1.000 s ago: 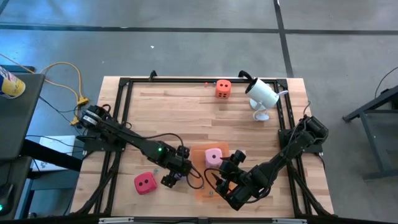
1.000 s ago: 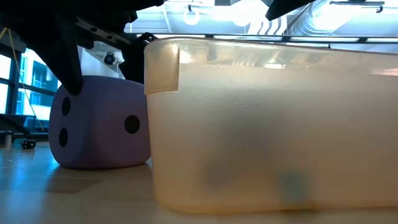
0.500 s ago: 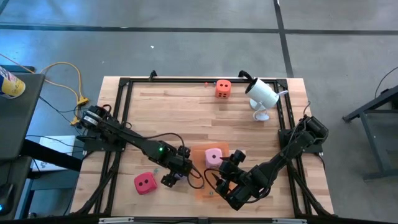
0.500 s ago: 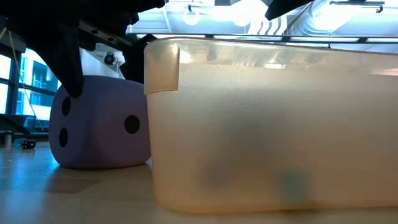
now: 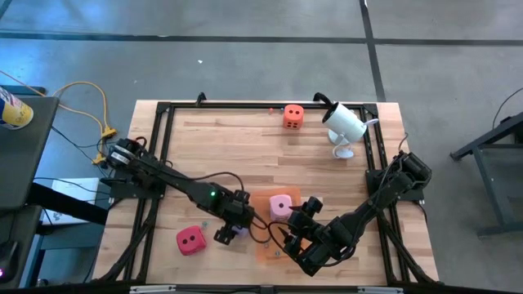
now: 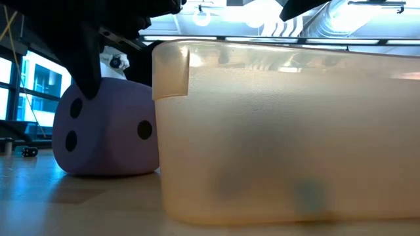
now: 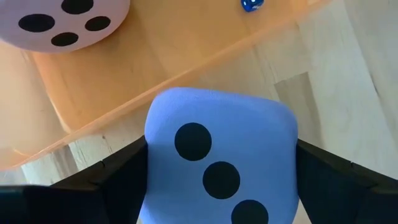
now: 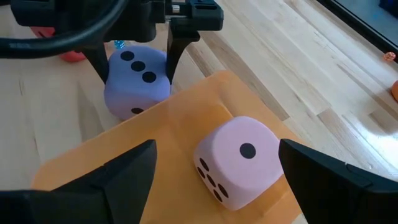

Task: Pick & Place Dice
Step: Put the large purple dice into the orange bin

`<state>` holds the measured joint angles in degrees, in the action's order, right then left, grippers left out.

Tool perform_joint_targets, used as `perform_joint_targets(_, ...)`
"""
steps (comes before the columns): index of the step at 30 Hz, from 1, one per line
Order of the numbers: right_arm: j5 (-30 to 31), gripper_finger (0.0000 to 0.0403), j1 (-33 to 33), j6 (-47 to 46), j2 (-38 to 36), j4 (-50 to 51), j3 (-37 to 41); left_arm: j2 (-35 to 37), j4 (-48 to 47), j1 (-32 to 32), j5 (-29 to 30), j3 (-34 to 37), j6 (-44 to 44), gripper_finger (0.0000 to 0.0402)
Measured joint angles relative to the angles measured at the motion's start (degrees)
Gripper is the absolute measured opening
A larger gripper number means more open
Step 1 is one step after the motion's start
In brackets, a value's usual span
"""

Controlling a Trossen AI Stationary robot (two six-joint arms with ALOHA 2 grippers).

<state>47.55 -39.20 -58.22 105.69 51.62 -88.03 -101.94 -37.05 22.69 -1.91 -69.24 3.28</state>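
The purple die (image 7: 217, 155) stands on the wood beside the edge of the translucent orange mat (image 8: 124, 149). My left gripper (image 5: 231, 229) points steeply down over it, shut on it. The pink die (image 8: 239, 158) sits on the mat. My right gripper (image 8: 216, 143) hovers open above and near the pink die, touching nothing. The red die (image 5: 189, 240) lies near the front left, and the orange die (image 5: 293, 116) rests at the far edge. My left gripper pinches the purple die between its two fingers, on two opposite side faces (image 7: 152, 168). The fingers (image 8: 99, 62) come from above, pointing steeply down. The three-pip face is up. The die's bottom (image 6: 105, 172) stays on the table, slightly tilted.
A white camera (image 5: 343, 122) stands at the back right. A small blue object (image 7: 250, 5) lies on the mat. A black frame (image 5: 163, 106) borders the table. Bare wood stretches across the middle and far left.
In the low view, my left gripper's visible finger has moved in against the purple die. The die has turned and tipped a little while staying on the table.
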Motion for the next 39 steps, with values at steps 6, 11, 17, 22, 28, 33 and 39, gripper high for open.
perform_joint_targets(6,-0.46,0.0327,-0.07,0.02,0.00,0.02,0.00,4.80,-1.30,2.41,5.27,0.29,1.93,0.0321)
perform_joint_targets(11,-1.23,0.0327,-0.17,0.02,0.00,0.03,0.02,11.73,-2.84,4.36,10.65,0.22,5.13,0.0320)
perform_joint_targets(17,-1.09,0.0327,-0.17,-0.04,0.00,0.07,0.02,19.82,-1.08,4.44,14.75,-0.56,7.51,0.0320)
perform_joint_targets(22,-0.51,0.0327,-0.17,-0.38,0.00,0.32,0.00,22.67,11.23,3.46,16.68,-0.83,6.77,0.0320)
perform_joint_targets(28,2.89,0.0327,-1.27,-4.46,-0.02,3.71,0.01,19.13,18.31,2.08,16.82,-0.83,8.82,0.0320)
perform_joint_targets(33,4.66,0.0327,-3.17,-10.03,-0.02,7.82,0.02,14.26,24.32,0.45,17.07,-0.81,11.52,0.0320)
perform_joint_targets(39,5.74,0.0327,-4.94,-11.20,-0.04,8.17,0.02,11.05,23.08,-1.66,17.03,-0.80,14.48,0.0320)
